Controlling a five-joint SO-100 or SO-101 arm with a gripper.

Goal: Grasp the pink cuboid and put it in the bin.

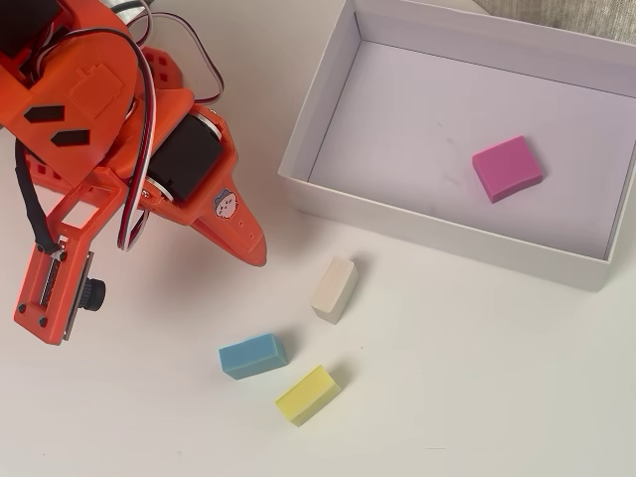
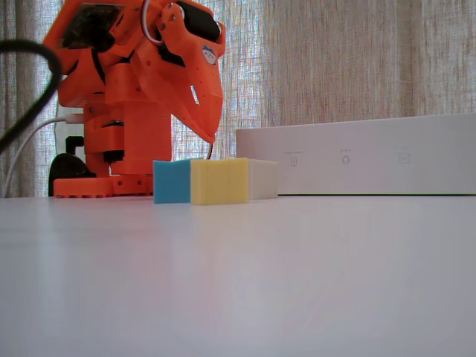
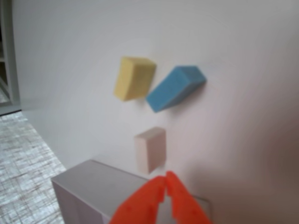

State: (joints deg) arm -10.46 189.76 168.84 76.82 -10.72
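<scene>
- The small magenta-pink matte block, the pink cuboid (image 1: 508, 168), lay flat on the pale floor of the bin (image 1: 318, 129), a large shallow white cardboard box with low walls. It lay toward the right of the floor in the overhead view, apart from every wall.
- The orange two-finger gripper (image 3: 166, 177) was clenched, tips touching and nothing held between them, as the wrist view showed.
- In the overhead view the gripper (image 1: 260, 256) stood outside the bin, just beside its lower-left corner. The cuboid lay to the upper right of the fingers, across the near wall, its long axis running slightly up to the right.
- Judgement: the placement appeared complete; no further grasp of the cuboid seemed required.
- A cream block (image 1: 334, 287), a blue block (image 1: 252, 356) and a yellow block (image 1: 307, 394) rested on the white table (image 1: 477, 397), outside the bin.
</scene>
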